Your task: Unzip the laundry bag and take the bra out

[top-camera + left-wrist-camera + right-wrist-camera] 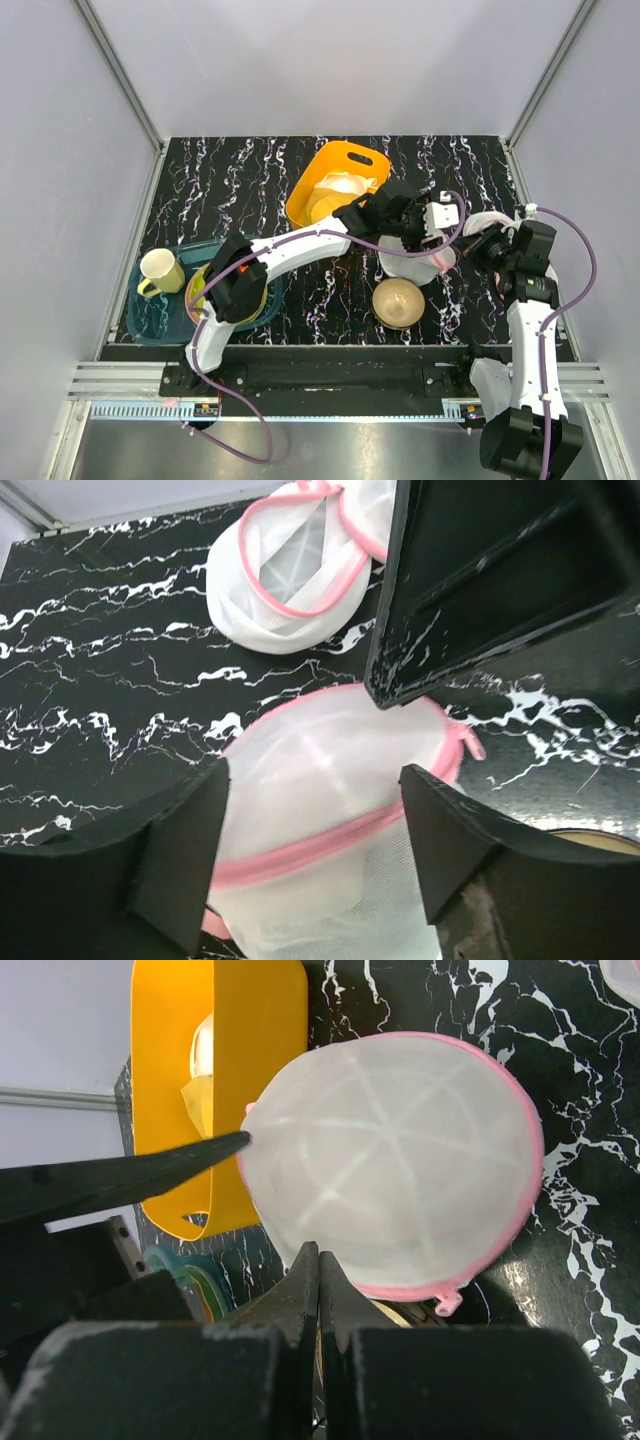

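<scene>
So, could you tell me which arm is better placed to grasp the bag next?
Probably the left: the left gripper hangs open short of the bag, while the right gripper is shut, its tips at the bag's rim.

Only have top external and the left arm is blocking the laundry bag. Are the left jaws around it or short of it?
Observer: Short of it. The left wrist view shows the left gripper open, with the laundry bag beyond its fingertips.
Operator: Right gripper?
Observer: The right wrist view shows the right gripper shut with nothing between its fingers. The tips are at the bag's pink rim, but I can't tell if they touch it.
Operator: Where's the zip pull?
Observer: A pink zip pull sticks out from the rim just beside the right fingertips, and neither gripper holds it.
</scene>
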Tool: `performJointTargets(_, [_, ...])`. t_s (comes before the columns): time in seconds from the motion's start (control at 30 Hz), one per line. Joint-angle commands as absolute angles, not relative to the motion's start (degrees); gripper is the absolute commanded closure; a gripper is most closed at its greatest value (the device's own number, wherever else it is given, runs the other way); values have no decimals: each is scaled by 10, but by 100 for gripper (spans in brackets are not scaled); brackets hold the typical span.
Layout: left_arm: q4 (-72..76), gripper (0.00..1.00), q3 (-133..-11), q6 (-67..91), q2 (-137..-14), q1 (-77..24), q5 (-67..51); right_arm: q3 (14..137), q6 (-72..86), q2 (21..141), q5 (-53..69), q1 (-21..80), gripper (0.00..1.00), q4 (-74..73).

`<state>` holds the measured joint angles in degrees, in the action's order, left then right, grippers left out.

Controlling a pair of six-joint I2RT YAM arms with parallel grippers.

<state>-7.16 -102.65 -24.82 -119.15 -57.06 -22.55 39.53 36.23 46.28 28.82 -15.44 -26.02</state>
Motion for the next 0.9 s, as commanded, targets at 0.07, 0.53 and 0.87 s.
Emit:
performJointTargets(0.07, [-51, 47, -1051, -286, -1202, -571, -196, 431, 338, 456, 284, -156, 100, -262])
performJointTargets(0.53, [-41, 100, -1015, -269, -1174, -548, -167, 416, 302, 496, 301, -156, 52, -298])
performJointTargets(0.87, [-25, 100, -979, -265, -1165, -528, -157, 358, 308, 450, 296, -156, 40, -314])
